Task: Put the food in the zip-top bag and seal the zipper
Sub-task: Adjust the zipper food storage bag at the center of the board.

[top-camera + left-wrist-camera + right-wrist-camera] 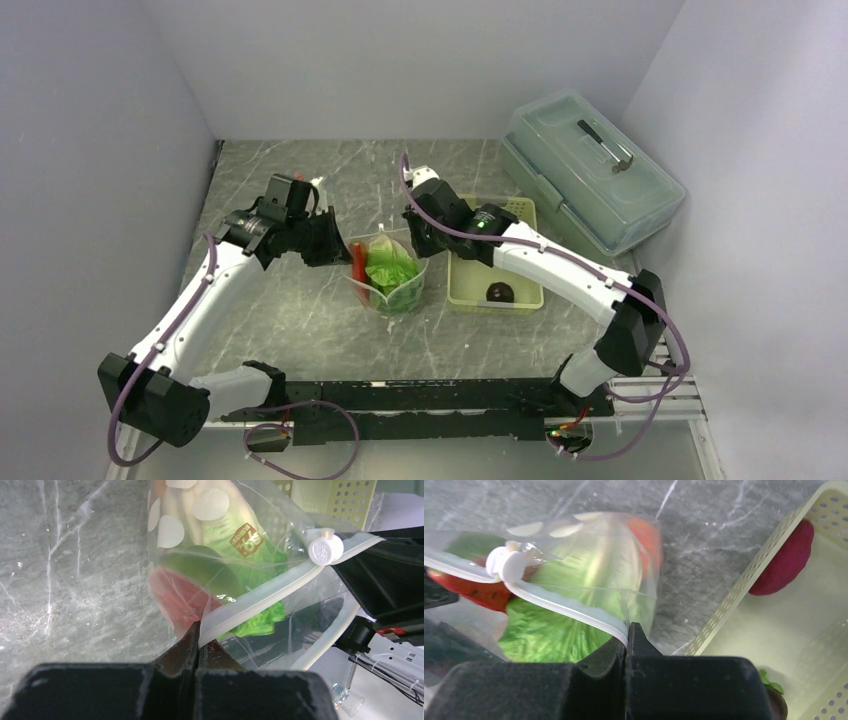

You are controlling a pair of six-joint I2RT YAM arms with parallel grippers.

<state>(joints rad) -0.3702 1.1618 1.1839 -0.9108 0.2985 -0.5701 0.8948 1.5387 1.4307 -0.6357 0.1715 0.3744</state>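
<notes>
The zip-top bag (390, 278) hangs between my two grippers over the middle of the table, its mouth gaping. Inside it are leafy green lettuce (392, 265) and a red-orange long piece (358, 262). My left gripper (198, 631) is shut on the left end of the zipper (270, 597), whose white slider (325, 547) sits further along the strip. My right gripper (628, 632) is shut on the other end of the zipper (569, 607), with the slider (506, 564) beyond it. A dark maroon ball (498, 293) lies in the basket.
A pale green slotted basket (520, 215) stands just right of the bag, under my right arm. In the right wrist view a maroon piece (786, 560) lies against its wall (744, 585). A large translucent lidded box (590, 170) stands at the back right. Walls close in on both sides.
</notes>
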